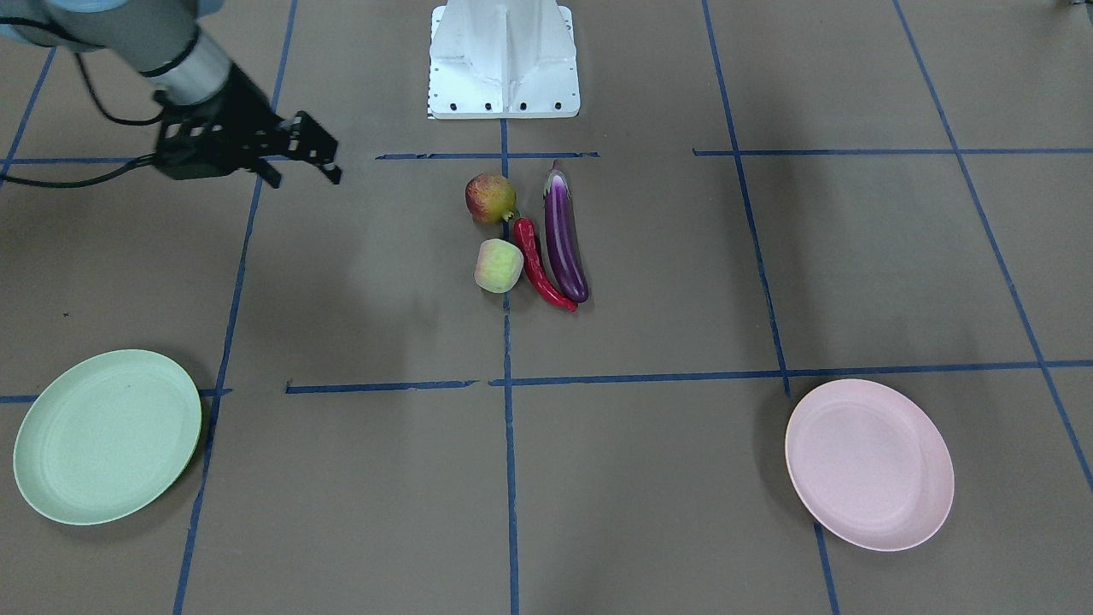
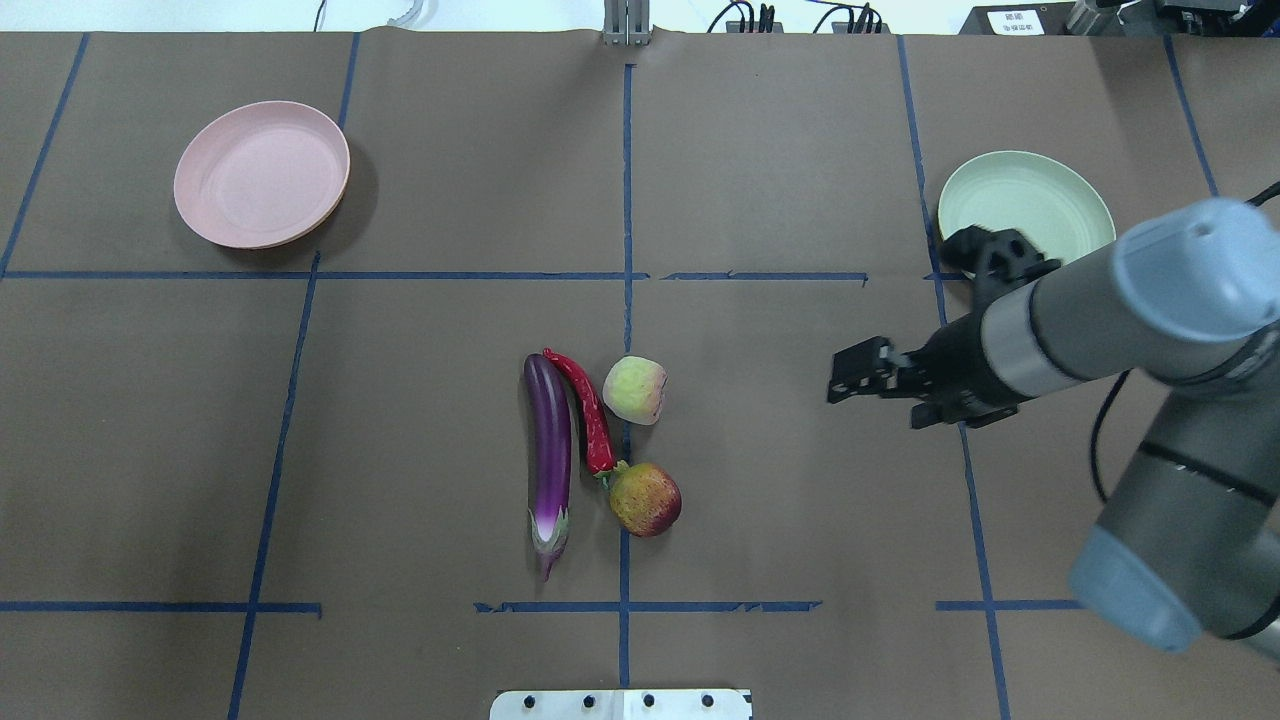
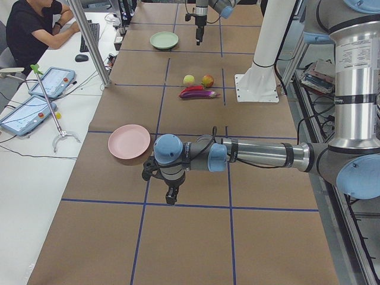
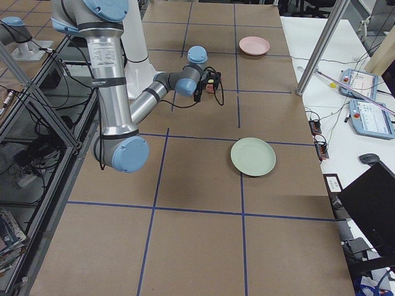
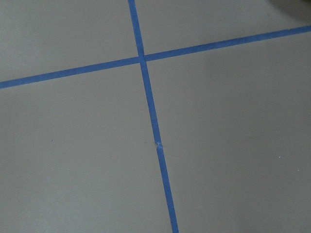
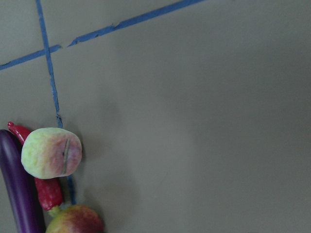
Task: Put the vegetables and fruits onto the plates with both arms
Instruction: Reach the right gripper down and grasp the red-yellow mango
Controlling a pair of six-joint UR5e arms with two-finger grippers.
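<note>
The purple eggplant [image 1: 565, 239], the red chili pepper [image 1: 536, 266], the red-and-yellow mango-like fruit [image 1: 489, 197] and the paler green fruit [image 1: 499, 266] lie close together at the table's middle. They also show in the right wrist view: the paler fruit [image 6: 51, 153], the eggplant [image 6: 17, 184]. The pale green plate [image 2: 1025, 205] and the pale pink plate [image 2: 262, 174] hold nothing. My right gripper [image 1: 305, 178] hangs open and empty above the table, between the green plate and the fruits. My left gripper [image 3: 170, 196] shows only in the exterior left view, beside the pink plate [image 3: 129, 141]; it is open and empty.
The white base block [image 1: 504, 60] stands just behind the fruits. Blue tape lines [image 5: 150, 111] cross the brown table cover. A seated person [image 3: 35, 27] and tablets [image 3: 50, 82] are at a side desk beyond the table's far edge.
</note>
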